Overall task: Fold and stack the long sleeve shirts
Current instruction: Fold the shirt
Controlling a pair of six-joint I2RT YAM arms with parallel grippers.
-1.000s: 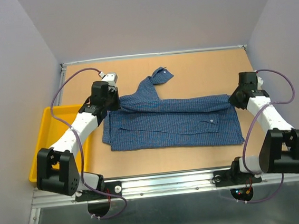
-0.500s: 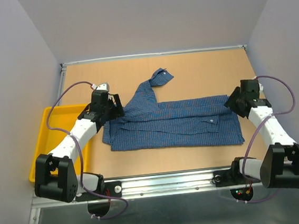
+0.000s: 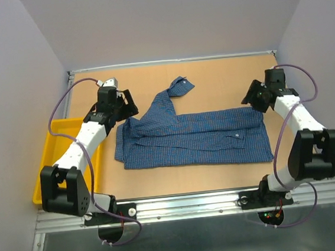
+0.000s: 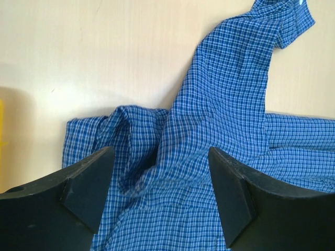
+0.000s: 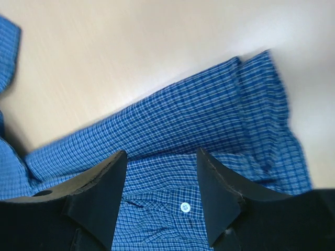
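Tan wooden desk (image 3: 222,76) carrying, at its centre, the blue checked shirt (image 3: 192,138), which we see folded into a flat band with one sleeve (image 3: 170,95) trailing toward the far edge. A yellow tray (image 3: 59,142) sits at left. Left jaws gape wide and right jaws part open, both empty, above the shirt's far corners.

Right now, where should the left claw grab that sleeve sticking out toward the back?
At the cuff, from above: the sleeve lies flat, angled off the shirt body, with bare table around its tip. The open left claw looks nearest.
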